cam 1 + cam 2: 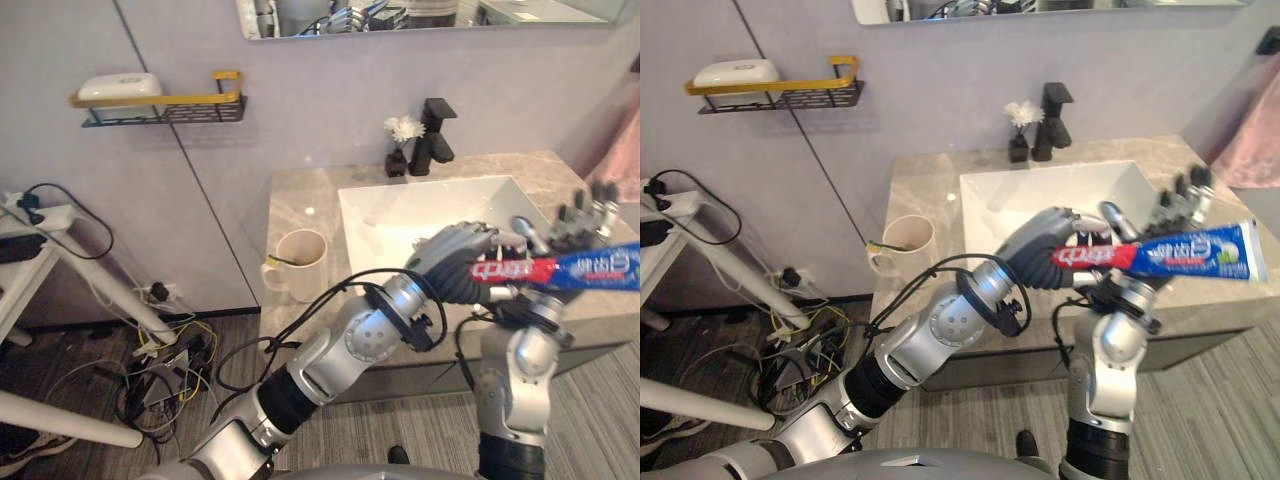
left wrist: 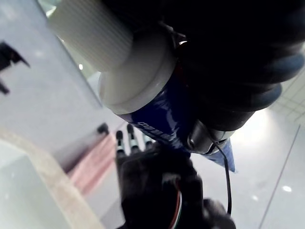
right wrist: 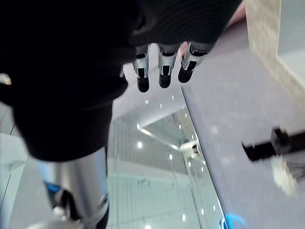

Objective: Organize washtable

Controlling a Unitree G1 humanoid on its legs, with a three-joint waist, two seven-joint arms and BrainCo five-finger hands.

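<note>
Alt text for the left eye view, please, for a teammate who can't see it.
The robot's left hand grips a red-and-blue toothpaste tube by its cap end, held level before the white rectangular basin, crossing in front of the open right hand. A cream ceramic mug stands on the beige marble counter left of the basin; a black tap sits behind.

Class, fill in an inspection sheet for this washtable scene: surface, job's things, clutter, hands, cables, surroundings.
Surface: marble counter with white sink.
Job's things: toothpaste tube held sideways off the counter; mug on the counter, left of the sink.
Clutter: nothing seen.
Hands: left hand shut on the tube; right hand open behind it.
Cables: tangle on the floor below the wall socket.
Surroundings: black tap, flower vase, wall shelf with soap, mirror, pink towel.
</note>
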